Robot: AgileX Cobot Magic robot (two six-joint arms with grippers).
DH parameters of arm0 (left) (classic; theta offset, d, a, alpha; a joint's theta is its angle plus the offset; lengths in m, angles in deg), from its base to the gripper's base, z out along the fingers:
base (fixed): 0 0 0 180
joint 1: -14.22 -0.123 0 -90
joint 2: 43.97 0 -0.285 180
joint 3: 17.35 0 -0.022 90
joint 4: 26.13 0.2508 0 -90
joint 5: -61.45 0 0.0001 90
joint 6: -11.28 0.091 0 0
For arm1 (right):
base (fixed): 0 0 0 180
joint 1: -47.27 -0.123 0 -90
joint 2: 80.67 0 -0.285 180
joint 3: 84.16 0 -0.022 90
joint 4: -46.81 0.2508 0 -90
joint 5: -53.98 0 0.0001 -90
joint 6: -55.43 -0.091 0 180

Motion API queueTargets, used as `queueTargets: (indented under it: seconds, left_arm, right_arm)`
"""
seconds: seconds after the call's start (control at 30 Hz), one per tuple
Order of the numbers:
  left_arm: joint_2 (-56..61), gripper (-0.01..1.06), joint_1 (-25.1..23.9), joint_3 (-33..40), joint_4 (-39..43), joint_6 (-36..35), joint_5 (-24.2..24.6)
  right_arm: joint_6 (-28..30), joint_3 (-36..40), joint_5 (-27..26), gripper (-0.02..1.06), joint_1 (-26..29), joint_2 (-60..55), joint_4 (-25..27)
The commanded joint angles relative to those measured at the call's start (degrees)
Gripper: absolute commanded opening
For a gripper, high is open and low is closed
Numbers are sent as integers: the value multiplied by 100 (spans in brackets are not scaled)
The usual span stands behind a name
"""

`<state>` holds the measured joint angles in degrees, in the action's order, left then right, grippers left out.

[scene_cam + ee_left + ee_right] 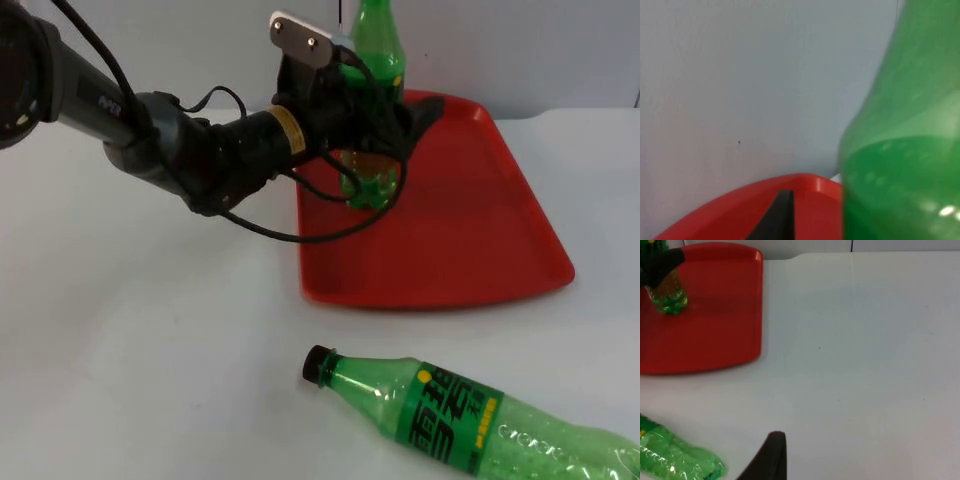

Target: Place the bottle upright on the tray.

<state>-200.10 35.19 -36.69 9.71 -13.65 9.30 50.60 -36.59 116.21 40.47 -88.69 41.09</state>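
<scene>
Top view: the left gripper [385,125] is open around the upright green bottle [372,180] standing on the red tray [470,230], a second bottle [470,420] lying on the near table [150,340]

You've got a green plastic bottle [372,110] standing upright on the red tray [470,230], near its back left corner, base down on the tray floor. The tray's a shallow rectangle with rounded corners, sitting flat on the white surface [140,340]. A second green bottle [470,420] with a black cap and green label lies on its side on the surface just in front of the tray.
</scene>
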Motion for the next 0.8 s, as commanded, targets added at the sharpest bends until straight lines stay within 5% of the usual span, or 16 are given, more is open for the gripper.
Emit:
queueTargets:
  seconds: [0.0, 0.23, 0.77]
  left_arm:
    - [85, 105, -45, 28, 311, -294, -84]
    - [415, 105, -108, 142, 1046, -442, 561]
    - [1307, 105, -235, 1376, 1204, -366, 728]
  right_arm:
    - [27, 15, -40, 105, 35, 23, -13]
    - [27, 15, -40, 105, 35, 23, -13]
    - [27, 15, -40, 105, 35, 23, -13]
